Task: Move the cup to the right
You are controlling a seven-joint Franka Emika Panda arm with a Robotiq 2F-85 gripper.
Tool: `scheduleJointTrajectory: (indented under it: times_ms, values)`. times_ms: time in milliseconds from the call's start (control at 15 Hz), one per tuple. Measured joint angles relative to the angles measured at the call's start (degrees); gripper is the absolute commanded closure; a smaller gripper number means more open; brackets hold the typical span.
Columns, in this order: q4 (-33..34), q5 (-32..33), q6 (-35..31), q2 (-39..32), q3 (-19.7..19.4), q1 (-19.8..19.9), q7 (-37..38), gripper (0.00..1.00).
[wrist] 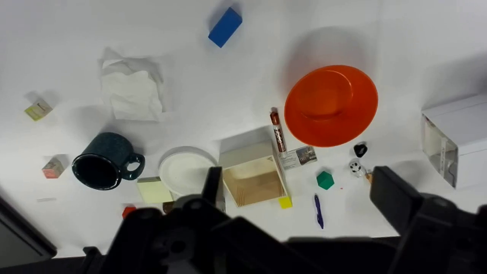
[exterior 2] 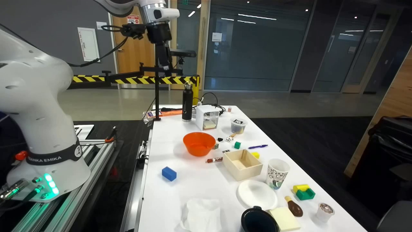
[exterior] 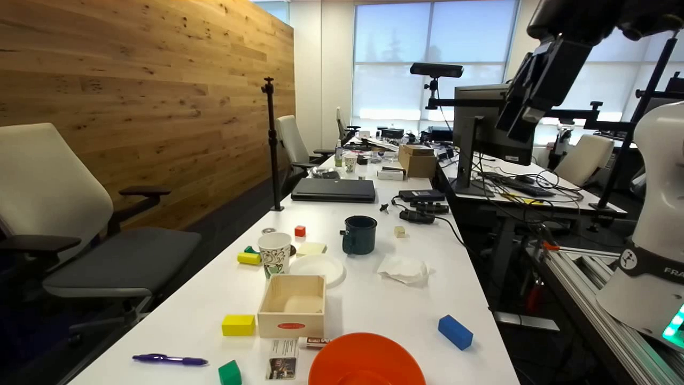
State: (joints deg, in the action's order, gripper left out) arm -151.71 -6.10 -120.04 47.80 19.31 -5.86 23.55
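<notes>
one paper cup stands upright on the white table, seen in an exterior view just beyond the wooden box and beside the plate, nearer the long edge away from the arm. as i judge it, nothing of the task is done: reaching, gripping, carrying and setting down are all left. in an exterior view the cup has that long edge near on its outer side, so a slip there could cost the cup; if right means the robot's own, the way is crowded by the plate, the sticky pad, the dark mug and the brown spoon-like piece, while a broad gap lies between the blue block and the plate, room for a lifted carry. in the wrist view the gripper has its fingers spread wide, with nothing between them but air high over the things below; one finger covers most of the spot where the cup should be, and the pale sliver beside it may be the cup's side.
</notes>
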Motion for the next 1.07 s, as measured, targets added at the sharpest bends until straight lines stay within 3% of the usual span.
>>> scheduleJointTrajectory:
  times_ms: [667, 933, 1067]
  values:
    - [5.27, 3.16, -25.89, -22.56, 3.85, 8.17, 11.97, 0.0]
    - [10.25, 14.66, -32.15, -29.91, 6.36, 13.6, 21.93, 0.0]
    - [13.08, 23.25, -33.83, -32.4, 9.55, 18.7, 27.93, 0.0]
